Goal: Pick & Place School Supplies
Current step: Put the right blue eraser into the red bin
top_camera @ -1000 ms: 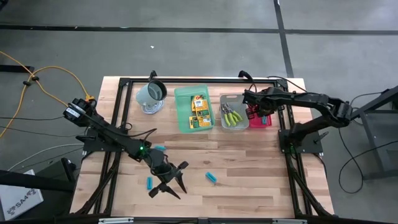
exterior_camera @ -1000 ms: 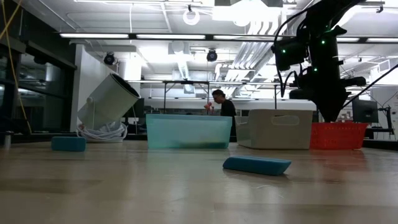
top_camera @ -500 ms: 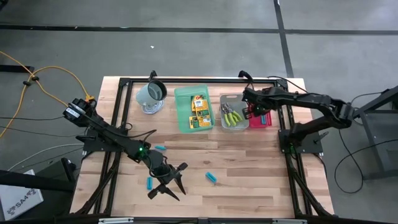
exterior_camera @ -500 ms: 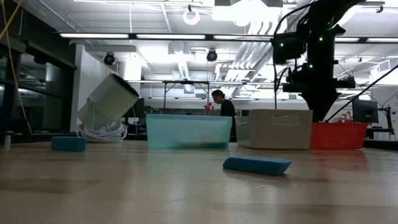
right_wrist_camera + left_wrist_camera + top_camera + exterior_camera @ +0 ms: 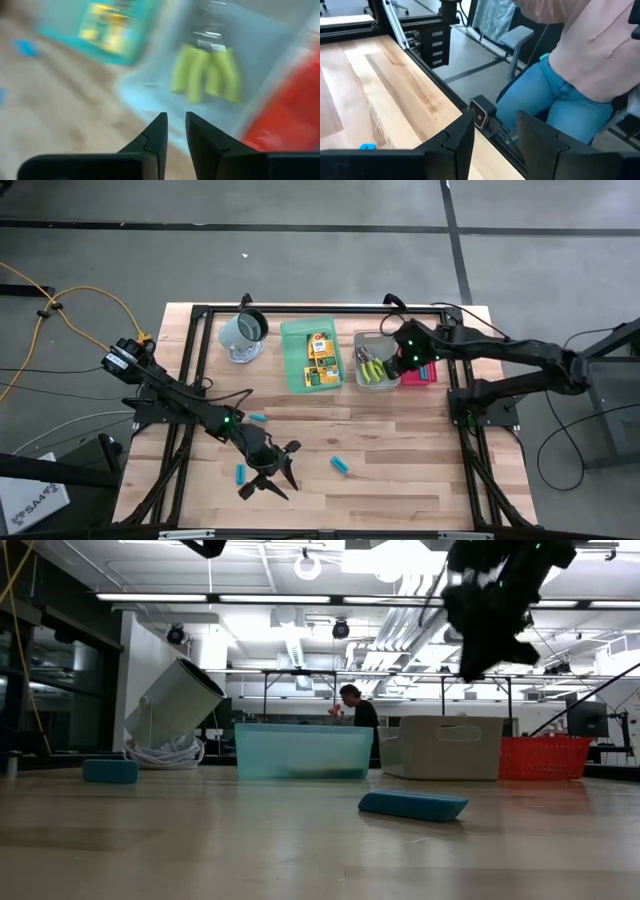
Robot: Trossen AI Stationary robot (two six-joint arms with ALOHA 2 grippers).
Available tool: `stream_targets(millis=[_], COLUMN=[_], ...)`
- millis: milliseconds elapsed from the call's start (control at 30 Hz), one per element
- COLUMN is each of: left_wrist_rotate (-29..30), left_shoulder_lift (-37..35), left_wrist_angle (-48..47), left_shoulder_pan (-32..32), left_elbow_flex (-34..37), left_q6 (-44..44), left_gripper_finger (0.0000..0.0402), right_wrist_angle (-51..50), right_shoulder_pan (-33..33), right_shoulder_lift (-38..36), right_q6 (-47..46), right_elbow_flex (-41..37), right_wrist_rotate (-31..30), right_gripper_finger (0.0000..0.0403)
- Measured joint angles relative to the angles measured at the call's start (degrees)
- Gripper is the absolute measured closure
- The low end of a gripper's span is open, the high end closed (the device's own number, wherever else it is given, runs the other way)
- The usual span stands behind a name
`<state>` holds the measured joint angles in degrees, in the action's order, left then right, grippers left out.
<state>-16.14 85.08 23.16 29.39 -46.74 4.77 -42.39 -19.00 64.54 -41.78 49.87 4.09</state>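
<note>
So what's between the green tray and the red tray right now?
The grey tray holding the yellow-green pliers sits between the green tray and the red tray; the right gripper hangs at its red-side edge. Clearest in the high view.

Tilted mug (image 5: 243,330), three trays (image 5: 297,364)

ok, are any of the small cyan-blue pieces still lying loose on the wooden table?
Yes, the high view shows three small cyan-blue pieces lying on the wooden table, outside the trays.
</note>
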Motion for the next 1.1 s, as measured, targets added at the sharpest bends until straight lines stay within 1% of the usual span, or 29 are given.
stream_targets(millis=[233,400,500,667,800,967,1100], left_wrist_rotate=[-0.02,-0.02,-0.04,-0.04,-0.06,-0.06,-0.06], left_shoulder_lift=[0.0,0.0,0.0,0.0,0.0,0.0,0.0], left_wrist_angle=[-2.41,-5.54,-6.0,-6.28,-6.54,-6.54,-6.54], left_shoulder_pan=[0.0,-0.02,0.0,0.0,0.0,0.0,0.0], left_elbow_flex=[-0.02,-0.02,-0.02,-0.02,-0.02,-0.02,-0.02], left_q6=[-0.02,-0.04,-0.04,-0.04,-0.04,-0.04,-0.04], left_gripper_finger=[0.0259,0.0259,0.0259,0.0259,0.0259,0.0259,0.0259], right_wrist_angle=[13.01,18.7,19.97,22.42,27.13,36.47,41.5], right_shoulder_pan=[12.39,21.58,26.5,33.95,39.0,44.74,48.87], right_shoulder_lift=[-0.12,3.15,6.61,14.65,21.39,27.89,30.71], right_q6=[-0.59,-0.66,-2.74,-4.97,-5.45,-0.84,5.56], right_elbow_flex=[0.02,0.02,0.02,0.02,0.02,0.02,0.02], right_wrist_rotate=[0.27,-3.54,-5.72,-9.28,-12.59,-15.82,-16.55], right_gripper_finger=[0.0342,0.0341,0.0341,0.0342,0.0342,0.0341,0.0341])
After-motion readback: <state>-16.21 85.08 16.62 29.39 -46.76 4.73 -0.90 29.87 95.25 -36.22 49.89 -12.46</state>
